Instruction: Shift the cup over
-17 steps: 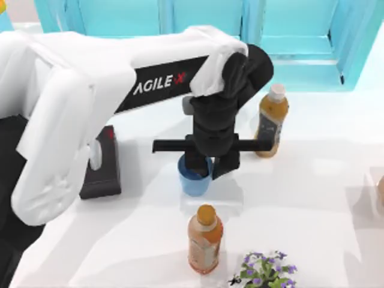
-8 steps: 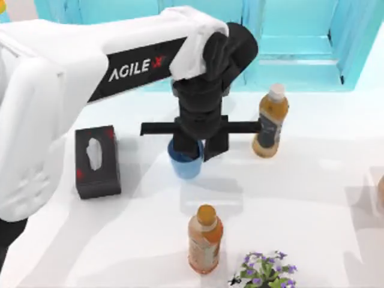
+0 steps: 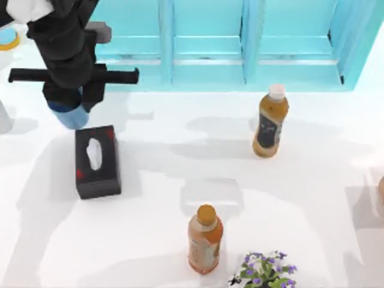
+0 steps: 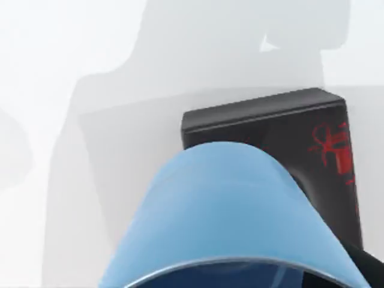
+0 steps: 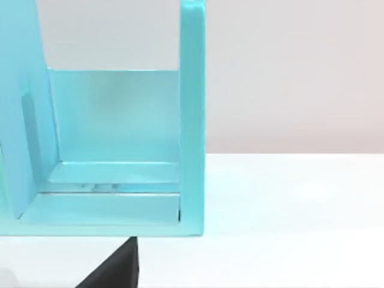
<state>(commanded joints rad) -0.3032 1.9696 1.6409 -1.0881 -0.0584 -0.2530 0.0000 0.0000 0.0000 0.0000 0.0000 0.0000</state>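
Note:
My left gripper hangs at the table's far left, just behind the black tissue box, and is shut on the blue cup. The cup's lower part shows beneath the black fingers. It looks lifted off the white table. In the left wrist view the cup's rim and wall sit close up, with the tissue box beyond. A dark edge of my right gripper shows in the right wrist view, facing the cyan shelf.
Two orange-capped or white-capped tea bottles stand on the table, one at the right and one near the front. A purple flower plant sits at the front edge. A cyan shelf unit lines the back.
My left arm has swung far to the left and back, carrying the cup from the table's middle to behind the tissue box. Bottles and box have stayed put.

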